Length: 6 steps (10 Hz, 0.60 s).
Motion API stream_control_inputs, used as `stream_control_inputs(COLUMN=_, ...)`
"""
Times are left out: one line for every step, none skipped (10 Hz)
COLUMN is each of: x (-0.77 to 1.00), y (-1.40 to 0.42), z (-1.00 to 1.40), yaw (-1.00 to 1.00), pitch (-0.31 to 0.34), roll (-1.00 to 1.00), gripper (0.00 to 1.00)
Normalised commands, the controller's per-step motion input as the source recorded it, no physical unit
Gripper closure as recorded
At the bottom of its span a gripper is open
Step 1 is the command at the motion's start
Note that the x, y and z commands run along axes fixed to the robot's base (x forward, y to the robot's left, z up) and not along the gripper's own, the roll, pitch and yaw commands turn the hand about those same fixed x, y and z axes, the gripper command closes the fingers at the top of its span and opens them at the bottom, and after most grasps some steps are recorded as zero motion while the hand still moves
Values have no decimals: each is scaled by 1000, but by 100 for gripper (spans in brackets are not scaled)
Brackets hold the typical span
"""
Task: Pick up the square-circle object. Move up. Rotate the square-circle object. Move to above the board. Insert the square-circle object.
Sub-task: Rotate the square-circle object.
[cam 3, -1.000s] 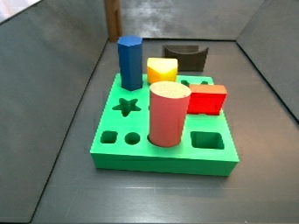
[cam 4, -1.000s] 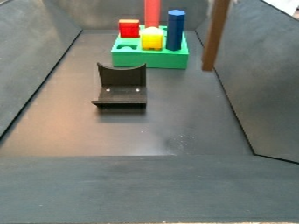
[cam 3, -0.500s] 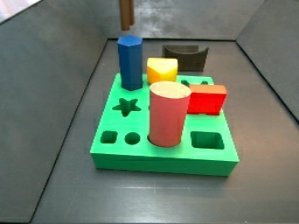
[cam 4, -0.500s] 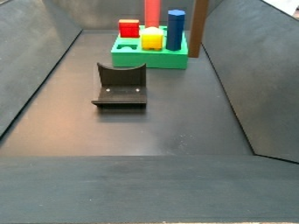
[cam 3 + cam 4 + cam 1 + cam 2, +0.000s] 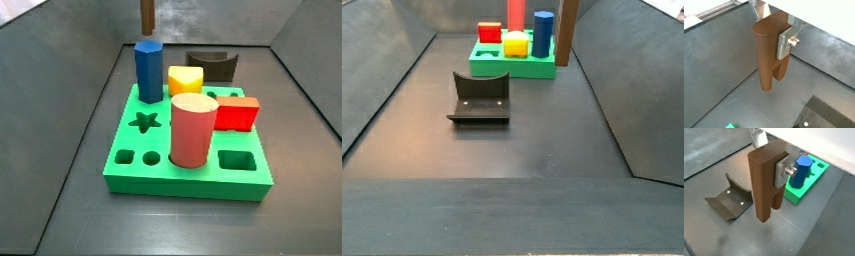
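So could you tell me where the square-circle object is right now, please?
The square-circle object hangs upright in the gripper, off the floor, beside the blue prism at the edge of the board, with the fixture on its other side.

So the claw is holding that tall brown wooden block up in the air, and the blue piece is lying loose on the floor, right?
Not quite. The claw does hold the brown block aloft, but the blue piece stands upright in the green board, as a side view shows.
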Motion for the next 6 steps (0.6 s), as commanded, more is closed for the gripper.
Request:
stream_control_inputs(x=0, y=0, z=0, yaw=357, pitch=-7, roll=-9, gripper=100)
stream_control_inputs(x=-3, y=0, z=0, yaw=265, pitch=-5, roll=-9, gripper=100)
stream_control_inputs(x=0, y=0, z=-1000, yaw=187, pitch=-5, roll=-209, gripper=100)
stream_control_inputs(x=13, y=2, z=-1000, yaw=108, pitch=-27, roll=-205, gripper=100)
stream_control_inputs(x=16, y=4, z=-1000, yaw=83, pitch=-32, roll=-189, gripper=100)
stream_control_inputs(x=17, y=5, z=-1000, yaw=38, pitch=-40, roll=-151, gripper=100)
